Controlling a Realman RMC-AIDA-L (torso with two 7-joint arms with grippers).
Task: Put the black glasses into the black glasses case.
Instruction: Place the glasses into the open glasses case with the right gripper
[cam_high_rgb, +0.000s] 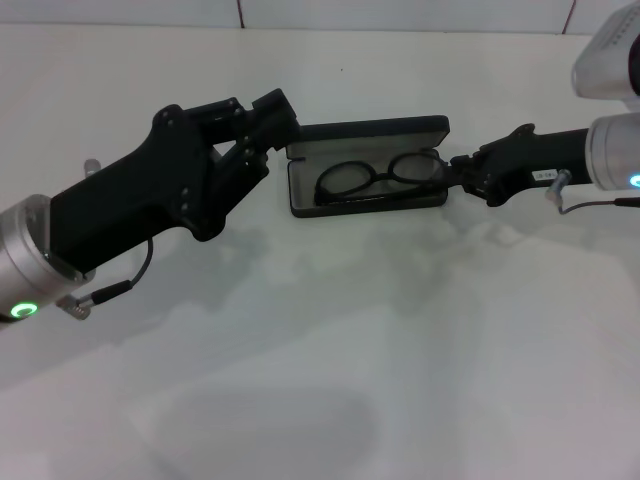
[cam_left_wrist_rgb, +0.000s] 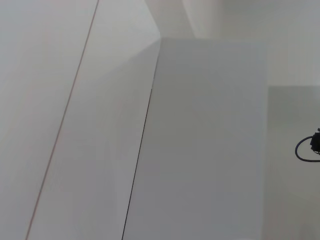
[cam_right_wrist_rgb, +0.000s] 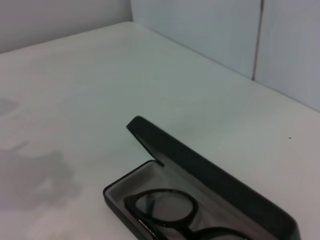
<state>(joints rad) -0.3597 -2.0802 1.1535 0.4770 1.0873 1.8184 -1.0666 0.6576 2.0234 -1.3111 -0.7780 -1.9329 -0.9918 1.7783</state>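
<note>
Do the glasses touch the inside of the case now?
Touching: head view shows the glasses lying inside the open case.

Black glasses (cam_high_rgb: 380, 175) inside open black glasses case (cam_high_rgb: 368, 200), lid raised.

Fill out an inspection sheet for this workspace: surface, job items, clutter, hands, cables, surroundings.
Surface: white table, faint shadows only.
Job items: case open, lid raised at the back, grey lining showing; glasses lying inside the tray, lenses visible.
Clutter: nothing seen.
Hands: left hand high above the table, away from the case; right hand at the case's right end. Contact cannot be told for the right hand.
Cables: short black cable at the left wrist; thin cable under the right wrist; neither near the case.
Surroundings: pale wall panels behind the table.
</note>
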